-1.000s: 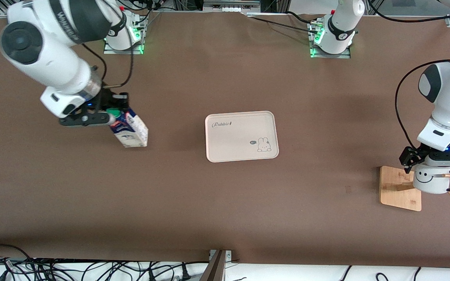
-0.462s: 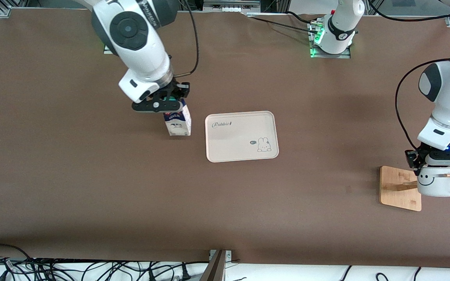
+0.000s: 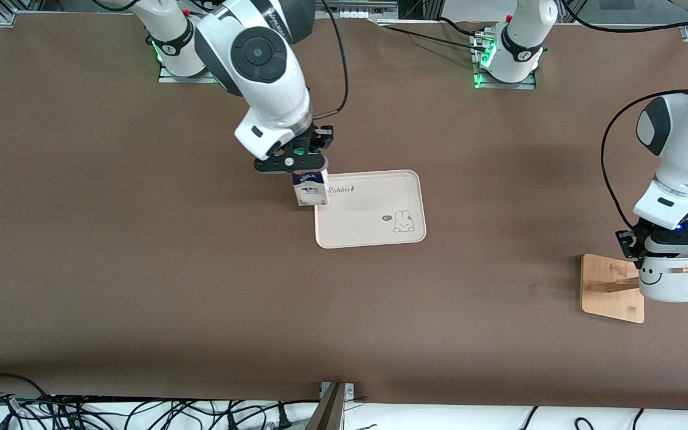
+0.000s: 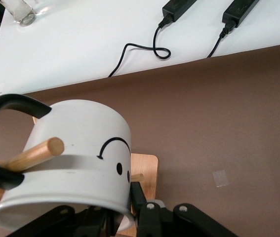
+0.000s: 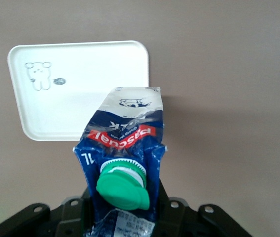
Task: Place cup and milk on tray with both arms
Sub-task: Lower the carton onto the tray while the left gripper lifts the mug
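Note:
My right gripper (image 3: 294, 163) is shut on the top of the blue and white milk carton (image 3: 310, 189) with the green cap (image 5: 122, 187), holding it over the edge of the cream tray (image 3: 380, 233) toward the right arm's end. In the right wrist view the carton (image 5: 125, 131) hangs beside the tray (image 5: 80, 103). My left gripper (image 3: 672, 246) is shut on the rim of the white smiley cup (image 3: 666, 283), which hangs on a peg of the wooden mug stand (image 3: 610, 286). In the left wrist view a peg (image 4: 33, 153) passes through the black handle (image 4: 1, 106) of the cup (image 4: 75, 163).
The wooden mug stand sits at the left arm's end of the table, with thin pegs sticking out around the cup. Cables (image 3: 141, 412) and a white surface run along the table edge nearest the front camera.
My right gripper has carried the milk carton across the table from the right arm's end to the tray's edge. My left gripper with the cup has shifted slightly on the stand.

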`<state>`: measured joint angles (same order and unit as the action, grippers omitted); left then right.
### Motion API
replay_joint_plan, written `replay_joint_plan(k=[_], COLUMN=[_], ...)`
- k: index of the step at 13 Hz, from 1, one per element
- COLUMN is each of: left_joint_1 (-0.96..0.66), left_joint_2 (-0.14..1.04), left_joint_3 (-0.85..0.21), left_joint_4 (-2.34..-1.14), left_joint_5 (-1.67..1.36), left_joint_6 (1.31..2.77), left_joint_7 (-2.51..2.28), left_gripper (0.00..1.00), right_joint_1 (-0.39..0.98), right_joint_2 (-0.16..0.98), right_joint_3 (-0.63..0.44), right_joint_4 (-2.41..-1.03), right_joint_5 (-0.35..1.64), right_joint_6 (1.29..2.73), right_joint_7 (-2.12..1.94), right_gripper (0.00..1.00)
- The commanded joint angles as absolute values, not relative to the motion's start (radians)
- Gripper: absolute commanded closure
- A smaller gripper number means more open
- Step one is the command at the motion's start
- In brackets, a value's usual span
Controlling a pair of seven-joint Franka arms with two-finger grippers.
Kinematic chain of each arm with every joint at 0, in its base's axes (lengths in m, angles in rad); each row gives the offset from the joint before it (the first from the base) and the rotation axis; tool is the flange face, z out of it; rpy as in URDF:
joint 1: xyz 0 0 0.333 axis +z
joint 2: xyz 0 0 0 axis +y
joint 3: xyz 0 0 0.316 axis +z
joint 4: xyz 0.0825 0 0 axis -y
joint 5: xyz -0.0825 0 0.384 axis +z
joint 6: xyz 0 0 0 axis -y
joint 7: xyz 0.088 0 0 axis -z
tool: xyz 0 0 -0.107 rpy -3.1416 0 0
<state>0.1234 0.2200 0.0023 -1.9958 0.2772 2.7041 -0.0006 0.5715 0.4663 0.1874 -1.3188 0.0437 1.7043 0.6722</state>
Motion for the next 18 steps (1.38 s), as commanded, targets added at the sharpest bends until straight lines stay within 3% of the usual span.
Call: replay_joint_plan(k=[1,8,14,16,18], left_joint_1=[0.1,0.055,0.025,0.002,-0.035], left_joint_2=[0.204,0.189,0.105,0.069,0.037], left_joint_3=[0.009,-0.003,-0.012,-0.012,-0.017], left_joint_4=[-1.997,-2.0,-2.048,-2.066,-2.056], left_joint_5=[0.293,0.259,0.256,0.256,0.256], left_joint_6=[2.704,2.701,2.689,2.64,2.475], left_joint_7=[-0.003,-0.006,-0.008,-0.006,-0.003], left_gripper=[1.0,1.0,1.0,1.0,1.0], right_joint_1=[0.612,0.626,0.637,0.637,0.637], right_joint_2=[0.551,0.63,0.68,0.68,0.68], right_joint_3=[0.178,0.176,0.17,0.158,0.155], right_joint_4=[-1.216,-1.223,-1.229,-1.255,-1.258], right_joint_5=[0.058,0.097,0.087,0.087,0.086], right_joint_6=[1.695,1.73,1.782,1.805,1.809], right_joint_7=[0.684,0.699,0.698,0.689,0.686], right_gripper=[0.53,0.53,0.53,0.53,0.53])
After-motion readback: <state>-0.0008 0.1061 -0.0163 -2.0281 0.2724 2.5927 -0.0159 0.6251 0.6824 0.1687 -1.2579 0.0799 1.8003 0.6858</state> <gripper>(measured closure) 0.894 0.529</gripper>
